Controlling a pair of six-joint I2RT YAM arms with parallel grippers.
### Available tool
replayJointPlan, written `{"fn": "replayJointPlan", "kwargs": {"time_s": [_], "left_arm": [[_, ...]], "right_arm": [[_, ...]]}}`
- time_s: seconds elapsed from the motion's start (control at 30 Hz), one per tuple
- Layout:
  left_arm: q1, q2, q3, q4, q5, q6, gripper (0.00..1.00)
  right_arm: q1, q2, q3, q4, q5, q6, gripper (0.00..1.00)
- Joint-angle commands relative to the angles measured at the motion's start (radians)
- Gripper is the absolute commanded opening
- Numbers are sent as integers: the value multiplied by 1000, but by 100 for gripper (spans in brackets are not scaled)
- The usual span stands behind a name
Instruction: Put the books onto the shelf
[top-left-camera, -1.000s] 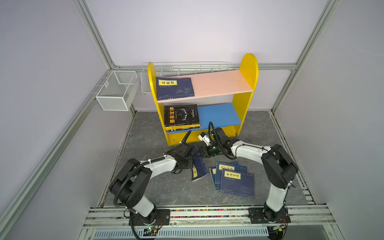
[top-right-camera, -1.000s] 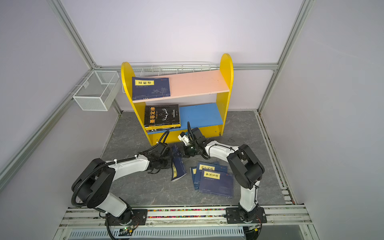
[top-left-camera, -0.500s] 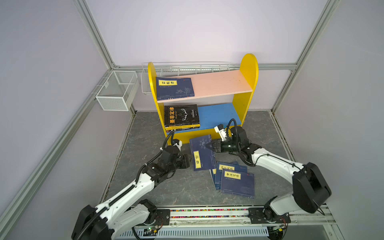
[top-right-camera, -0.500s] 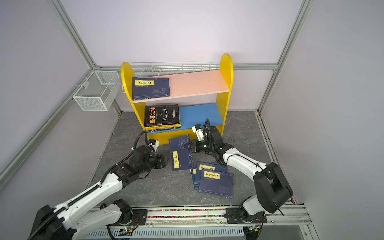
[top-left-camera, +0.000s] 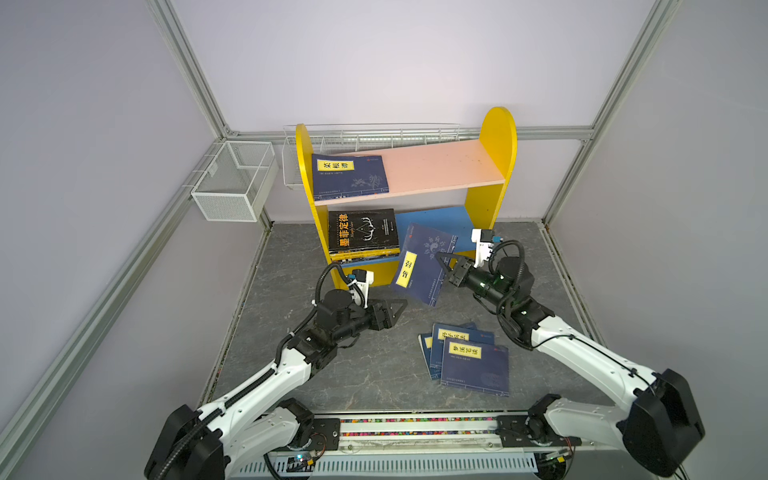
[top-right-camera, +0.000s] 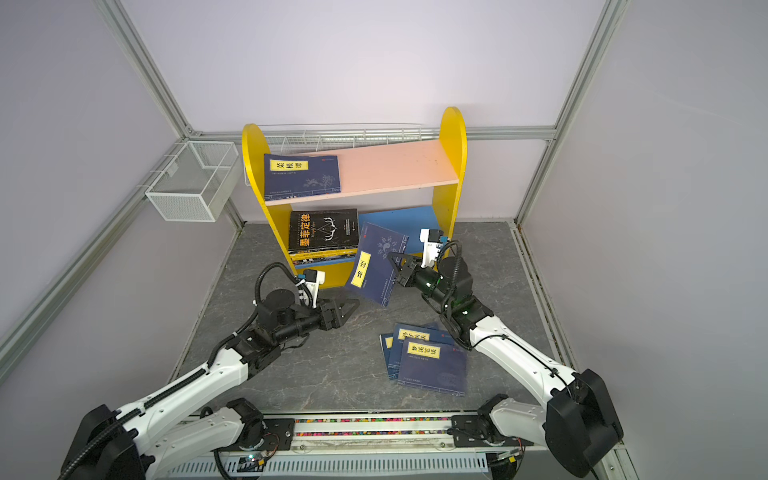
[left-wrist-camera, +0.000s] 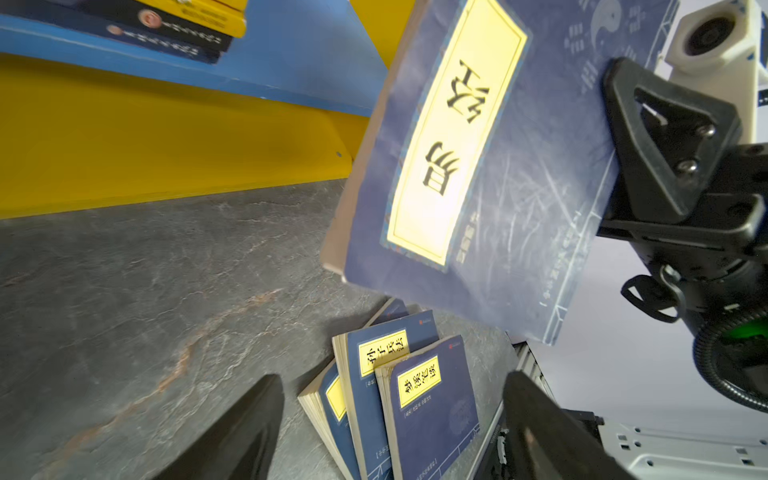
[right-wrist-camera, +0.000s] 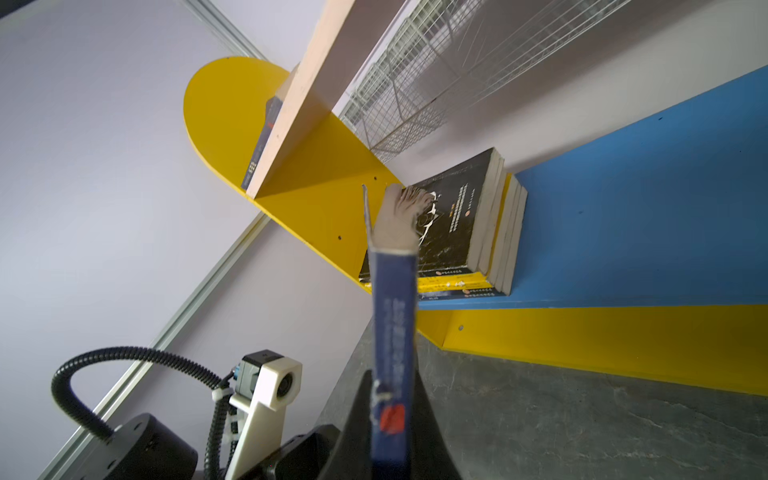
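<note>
shelf: two tiers between yellow round-topped side panels, at the back of the grey worktop.
pink upper board: one flat navy book with a yellow title label lies at the left end, against the side panel.
blue lower board: a stack sits at the left end, with the black book with orange characters on top. Under it are yellow and dark spines, perhaps three more books, though I cannot count them surely.
right fingers: mine, clamped on one edge of the held book, which is navy with a yellow label. It hangs tilted above the worktop, in front of the lower tier, just right of the stack. In the right wrist view it runs edge-on away from my fingers, its far pages fanned.
left fingers: spread wide with nothing between them, well above the worktop, left of the held book and apart from it.
pile of three navy books: flat and overlapping on the worktop, beside my right arm, well apart from the shelf.
in the way: the held book covers part of the blue lower board's front edge in both top views. It stands between my left fingers and the board's open right part.
mesh basket: white, hung on the left wall rail, beside the shelf.
long wire basket: on the back rail, behind the shelf's top.
</note>
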Motion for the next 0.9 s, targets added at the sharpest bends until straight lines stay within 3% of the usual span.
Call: {"fn": "replayJointPlan", "kwargs": {"time_s": [0.0,0.43,0.87], "left_arm": [[-6,39,57,133,84,-12,85],[-32,70,53,275,151,-16,86],[-35,176,103,440,155,-113,89]], "right_arm": [[-2,4,-22,219,63,95,7],[-2,53,1,327,28,151,7],[37,157,-23,609,-11,289,7]]}}
